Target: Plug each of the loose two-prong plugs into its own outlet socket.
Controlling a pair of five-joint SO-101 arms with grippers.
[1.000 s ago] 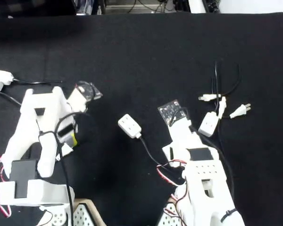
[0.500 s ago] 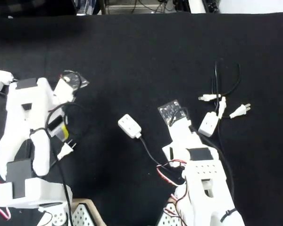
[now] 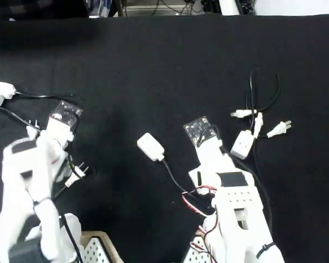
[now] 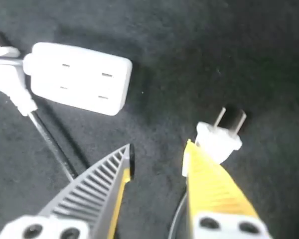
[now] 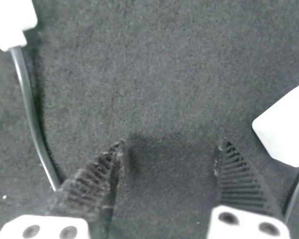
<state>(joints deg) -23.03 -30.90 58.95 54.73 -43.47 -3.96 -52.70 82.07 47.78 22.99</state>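
Black table [image 3: 170, 60] w/ white sockets [image 3: 151, 147], loose plugs [image 3: 279, 129] & black cords [image 3: 172, 175] on it.

**Nothing legible on the table**

We are looking over the white outlet socket [image 4: 79, 83] and the two-prong plug [image 4: 218, 141] close up, and we are finding no lettering, number, label or sign that we can read on either. From the high view, we are making out no readable print either.
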